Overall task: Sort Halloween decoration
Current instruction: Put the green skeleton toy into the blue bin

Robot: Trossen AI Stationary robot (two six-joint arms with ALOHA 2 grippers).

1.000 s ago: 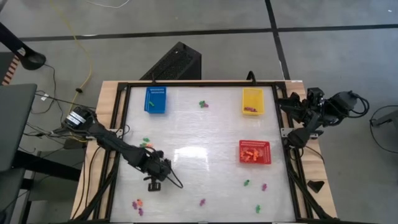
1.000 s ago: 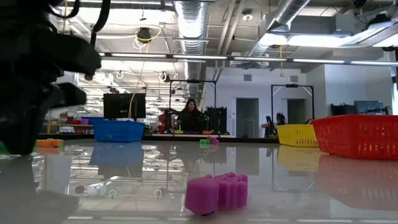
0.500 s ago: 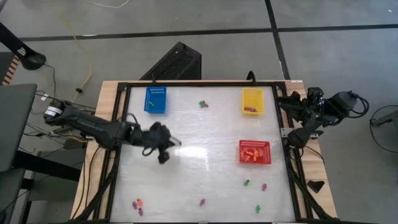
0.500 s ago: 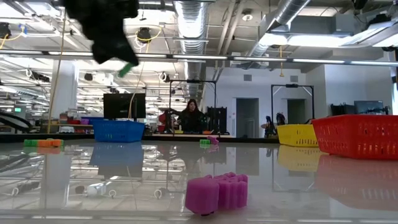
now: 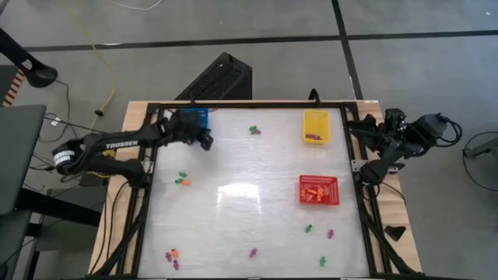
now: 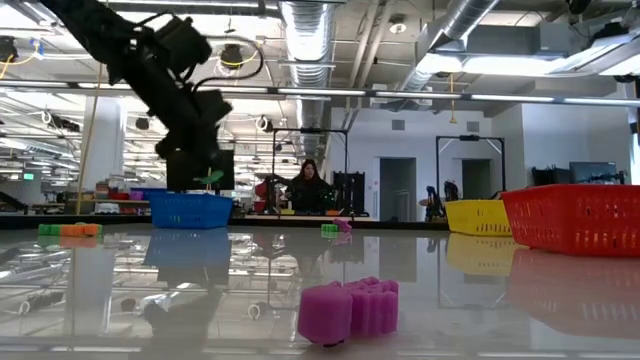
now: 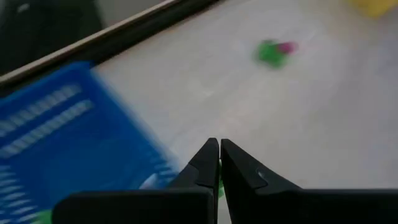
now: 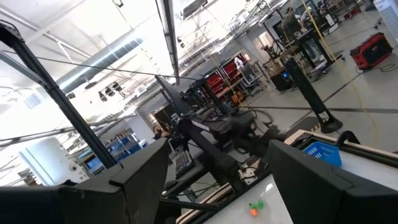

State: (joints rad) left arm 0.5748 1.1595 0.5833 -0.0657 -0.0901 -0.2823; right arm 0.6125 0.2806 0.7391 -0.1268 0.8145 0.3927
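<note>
Near to far from the blue basket (image 5: 194,124): the left gripper (image 5: 204,138) hangs just over its inner edge, clenched on a small green piece (image 6: 209,179). Beyond, loose decoration pieces (image 5: 182,180) dot the table; the red basket (image 5: 319,190) already holds several. Farthest, the right gripper (image 5: 367,129) waits unclenched. Sorting looks partly done.
</note>
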